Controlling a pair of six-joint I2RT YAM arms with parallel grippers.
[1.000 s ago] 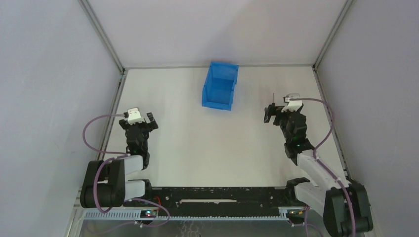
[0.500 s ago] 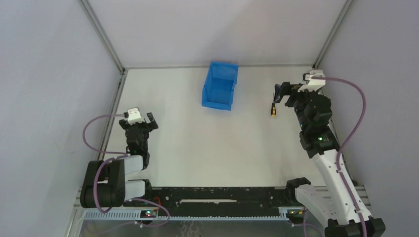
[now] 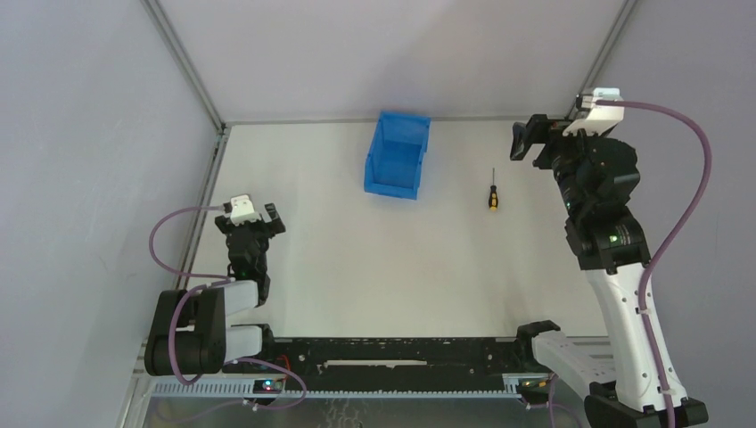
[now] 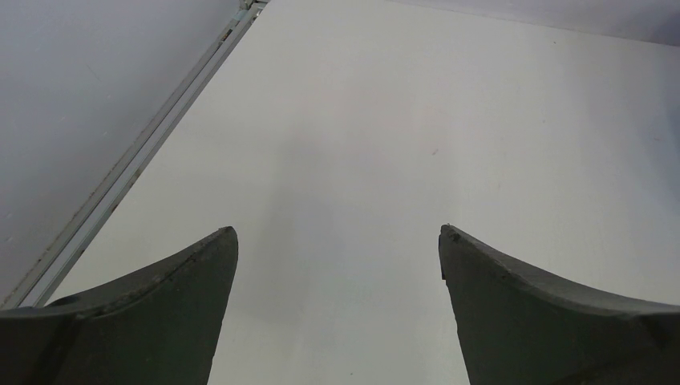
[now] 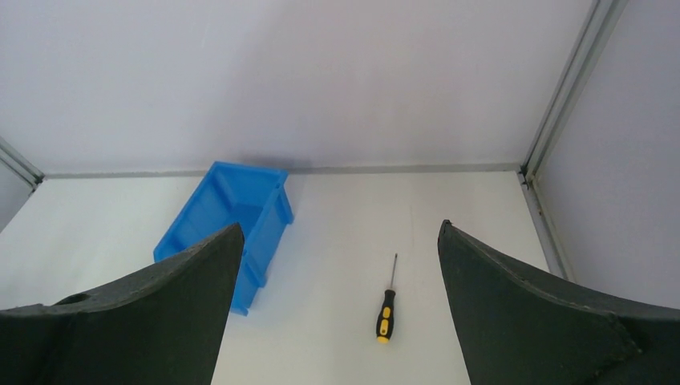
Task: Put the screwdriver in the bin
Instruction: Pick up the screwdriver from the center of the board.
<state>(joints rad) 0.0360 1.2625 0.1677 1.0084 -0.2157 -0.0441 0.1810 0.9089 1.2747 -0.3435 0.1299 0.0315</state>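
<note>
The screwdriver (image 3: 491, 193) lies flat on the white table (image 3: 357, 259), to the right of the blue bin (image 3: 398, 156) and apart from it, its shaft pointing toward the far wall. The right gripper (image 3: 528, 143) is held high, jaws spread wide and empty. The left gripper (image 3: 258, 218) is parked low at the left, jaws also apart. For a sound pick, the right gripper should be lowered over the black-and-orange handle and closed across its width once centred – the thin shaft is best avoided
</note>
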